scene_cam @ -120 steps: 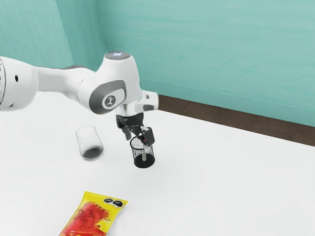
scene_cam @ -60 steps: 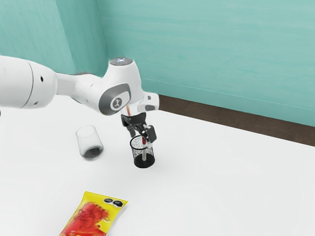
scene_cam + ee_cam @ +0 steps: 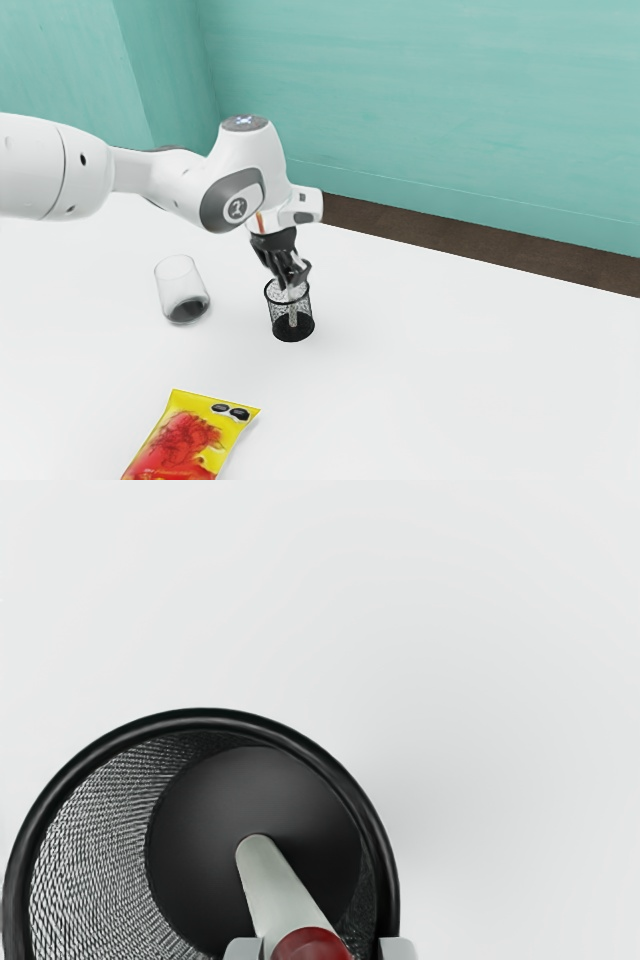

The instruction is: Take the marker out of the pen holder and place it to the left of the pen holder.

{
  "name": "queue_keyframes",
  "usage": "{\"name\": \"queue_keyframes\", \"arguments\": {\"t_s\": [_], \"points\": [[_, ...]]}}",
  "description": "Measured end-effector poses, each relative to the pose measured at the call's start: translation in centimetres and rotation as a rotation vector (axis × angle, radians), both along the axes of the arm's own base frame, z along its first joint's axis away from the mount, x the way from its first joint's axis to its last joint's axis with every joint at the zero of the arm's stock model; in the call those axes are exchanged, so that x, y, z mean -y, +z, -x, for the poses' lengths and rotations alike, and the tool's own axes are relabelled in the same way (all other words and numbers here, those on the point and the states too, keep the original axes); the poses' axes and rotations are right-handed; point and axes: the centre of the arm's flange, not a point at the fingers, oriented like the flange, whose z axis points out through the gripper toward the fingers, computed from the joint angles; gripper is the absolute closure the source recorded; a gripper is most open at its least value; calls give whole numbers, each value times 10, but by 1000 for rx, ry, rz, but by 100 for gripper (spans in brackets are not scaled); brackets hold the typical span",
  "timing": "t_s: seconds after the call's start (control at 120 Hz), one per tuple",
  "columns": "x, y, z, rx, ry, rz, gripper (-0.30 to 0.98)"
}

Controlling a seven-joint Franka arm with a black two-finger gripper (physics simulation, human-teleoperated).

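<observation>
My gripper (image 3: 293,275) stands over the mouth of the black mesh pen holder (image 3: 293,329), its fingers drawn near each other but still open. The pale marker (image 3: 293,317) leans inside the upright holder. Seen from the hand, the marker's red end (image 3: 311,946) lies between the gripper's fingertips (image 3: 320,948), closer to one than the other, with a narrow dark gap on the other side. Its pale shaft (image 3: 279,892) runs down to the floor of the holder (image 3: 200,720).
A clear glass with a dark base (image 3: 184,303) stands on the white table (image 3: 450,370), toward the exterior view's left from the holder. A yellow and red snack bag (image 3: 190,440) lies nearer that camera. A teal wall (image 3: 430,110) rises behind.
Over the last second my hand has shifted slightly toward the exterior view's right and down, above the holder. Since half a second ago the fingers have come closer together. Holder, glass and bag stayed put.
</observation>
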Motion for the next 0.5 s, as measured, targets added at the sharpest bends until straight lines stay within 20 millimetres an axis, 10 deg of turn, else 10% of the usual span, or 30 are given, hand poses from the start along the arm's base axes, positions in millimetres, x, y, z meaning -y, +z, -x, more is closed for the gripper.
{"name": "queue_keyframes", "arguments": {"t_s": [0.217, 0.35, 0.5], "points": [[-5, 24, -6, 27, 7, -13, 74], [-12, 110, -12, 53, 39, -26, 76], [-82, 185, -6, -69, 184, -60, 78]]}}
